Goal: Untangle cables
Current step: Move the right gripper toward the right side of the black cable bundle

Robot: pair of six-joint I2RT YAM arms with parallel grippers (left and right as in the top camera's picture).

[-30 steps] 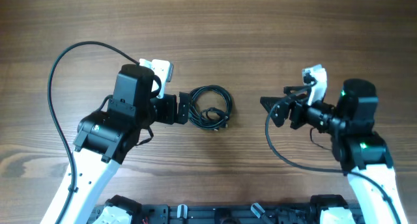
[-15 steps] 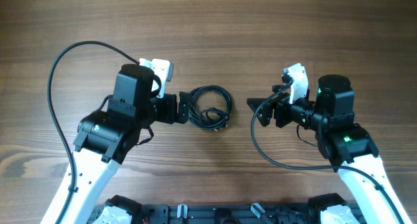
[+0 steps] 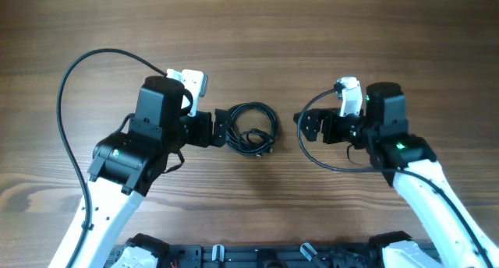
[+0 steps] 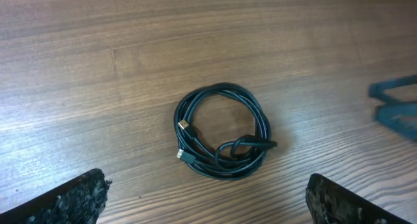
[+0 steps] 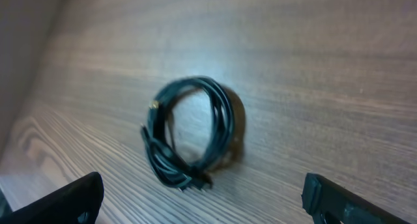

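Lying coiled on the counter [image 3: 312, 34], the cables [image 3: 251, 129] were flanked by the left end effector [image 3: 221, 129], jaws apart just beside them, and the right end effector [image 3: 302, 126], likewise spread, brought nearer than before, so a grasp was judged near.

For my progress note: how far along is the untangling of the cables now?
Done: nothing visible; the cables lie in one coil on the table. In hand: the left gripper and the right gripper, both open, flank the coil; neither holds it. Left: grasp the strands and pull them apart.
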